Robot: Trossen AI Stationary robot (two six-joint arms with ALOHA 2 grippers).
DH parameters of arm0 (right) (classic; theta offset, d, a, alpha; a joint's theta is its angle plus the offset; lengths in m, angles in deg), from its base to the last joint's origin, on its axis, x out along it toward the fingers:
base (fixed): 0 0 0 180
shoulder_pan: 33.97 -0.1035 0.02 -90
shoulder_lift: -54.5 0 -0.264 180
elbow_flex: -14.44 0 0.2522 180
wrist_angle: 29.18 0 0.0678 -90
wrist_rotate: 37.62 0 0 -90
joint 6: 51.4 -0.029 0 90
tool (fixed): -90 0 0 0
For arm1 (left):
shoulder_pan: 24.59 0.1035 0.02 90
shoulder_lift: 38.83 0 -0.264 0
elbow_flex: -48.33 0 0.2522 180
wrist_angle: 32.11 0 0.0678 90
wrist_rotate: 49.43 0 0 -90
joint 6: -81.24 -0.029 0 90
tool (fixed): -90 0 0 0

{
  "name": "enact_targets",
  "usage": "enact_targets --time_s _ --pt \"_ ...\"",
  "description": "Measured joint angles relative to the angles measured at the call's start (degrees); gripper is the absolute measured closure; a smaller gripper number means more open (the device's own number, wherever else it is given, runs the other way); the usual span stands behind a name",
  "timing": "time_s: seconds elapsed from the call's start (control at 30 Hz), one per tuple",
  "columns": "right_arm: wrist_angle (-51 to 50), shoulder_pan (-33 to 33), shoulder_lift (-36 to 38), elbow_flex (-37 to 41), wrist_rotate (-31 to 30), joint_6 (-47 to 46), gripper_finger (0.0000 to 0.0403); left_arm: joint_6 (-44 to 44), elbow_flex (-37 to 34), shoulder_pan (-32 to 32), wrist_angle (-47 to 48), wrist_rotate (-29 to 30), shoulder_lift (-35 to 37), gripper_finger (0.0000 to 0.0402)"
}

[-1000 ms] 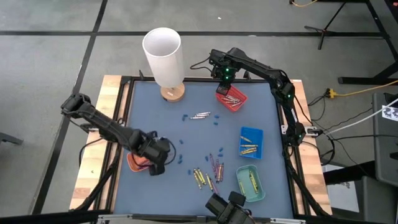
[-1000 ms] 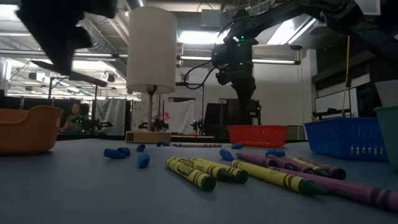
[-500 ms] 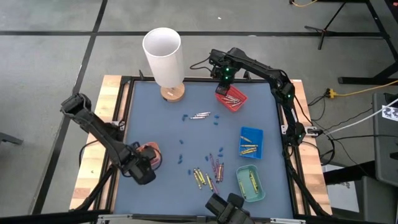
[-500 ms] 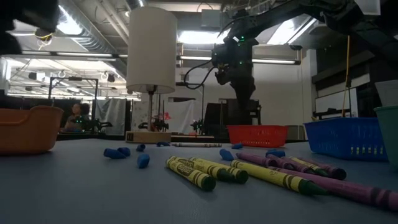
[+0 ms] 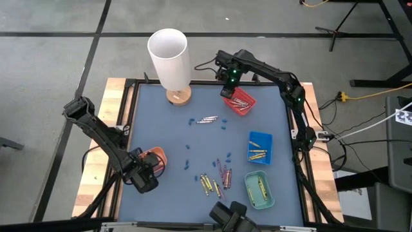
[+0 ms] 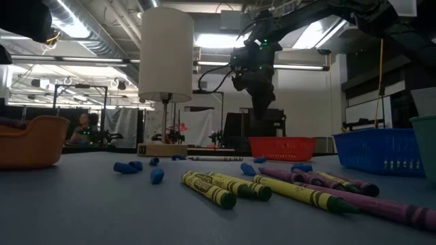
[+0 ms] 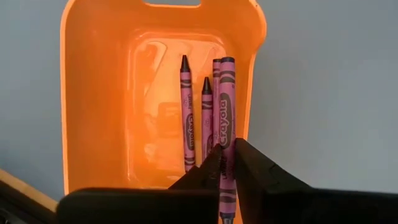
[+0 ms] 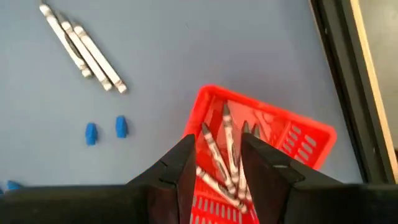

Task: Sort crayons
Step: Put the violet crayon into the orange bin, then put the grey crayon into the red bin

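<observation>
My left gripper point(image 5: 143, 178) hangs over the orange tray point(image 5: 155, 156) at the table's near left, shut on a purple-pink crayon point(image 7: 225, 112). Three more purple-pink crayons point(image 7: 188, 118) lie in that tray. At the far side my right gripper point(image 5: 227, 90) stands open above the red tray point(image 5: 240, 102), which holds silver-grey crayons point(image 8: 217, 146). Loose silver-grey crayons point(image 5: 206, 120) lie mid-table. Yellow crayons point(image 5: 206, 185) and purple-pink crayons point(image 5: 225, 174) lie near the front. My left gripper pinches the purple-pink crayon's paper-wrapped shaft point(image 7: 225, 155) between its two fingertips, coming from above. The crayon runs out past the fingers over the orange tray, beside one long wall point(image 7: 252, 93). Whether its far end point(image 7: 227, 61) touches the tray, I cannot tell.
A tall white cylinder on a wooden foot point(image 5: 169, 58) stands at the far left. A blue tray point(image 5: 260, 148) and a green tray point(image 5: 259, 190), both with yellowish crayons, sit at the right. Small blue bits point(image 5: 187, 163) are scattered mid-table.
My left gripper has swung toward the table's near-left corner, sunk and rolled about its own axis. It still hides much of the orange tray.
</observation>
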Motion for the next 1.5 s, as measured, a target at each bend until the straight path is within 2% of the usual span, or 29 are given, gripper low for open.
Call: enact_targets --time_s 0.37,0.6,1.0,1.2,1.5 --pt "5.3 -7.9 0.0 0.0 1.1 4.4 0.0276 0.8 0.0 0.0 0.0 0.0 0.0 0.0313" --pt "6.2 -13.1 0.0 0.0 1.1 5.4 0.0276 1.4 0.0 0.0 0.0 0.0 0.0 0.0283" --pt "7.9 -18.4 -0.6 0.0 1.1 4.9 0.0276 1.4 0.0 0.0 -0.3 0.0 0.0 0.0274" --pt "12.6 -20.8 -4.1 0.0 1.1 5.4 0.0276 1.4 0.0 0.0 -0.7 0.0 0.0 0.0274" --pt "20.4 -21.1 -9.5 0.0 1.0 6.6 0.0276 1.4 0.0 0.0 -0.7 0.0 0.0 0.0274"
